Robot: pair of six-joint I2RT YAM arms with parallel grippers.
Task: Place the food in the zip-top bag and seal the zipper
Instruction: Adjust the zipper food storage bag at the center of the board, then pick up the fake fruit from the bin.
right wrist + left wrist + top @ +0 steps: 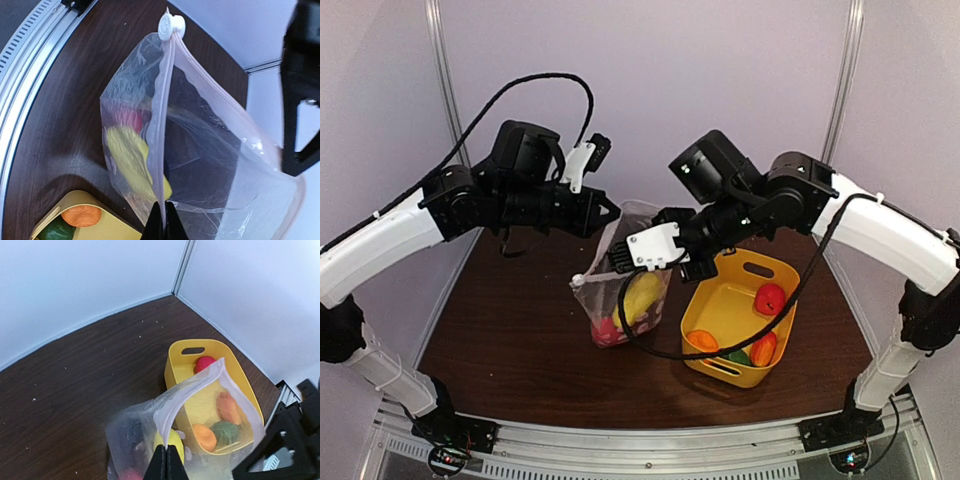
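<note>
Two claws grip the zip-top bag (pixel 220 155), seemingly mid-loading: left gripper (pixel 166 460) clenched on its far lip, right gripper (pixel 161 220) clenched on the pale zipper (pixel 159 125), white slider (pixel 171 23) ahead of its tips. Next, one must let go to fetch more. Crinkly clear film below holds glossy rounded food (pixel 642 298); the rest sits in the smooth tub (pixel 775 268) rightward.

The zip-top bag (pixel 625 285) hangs from the grippers with food (pixel 642 298) inside; the tub (pixel 720 308), at its three o'clock, holds more.
</note>
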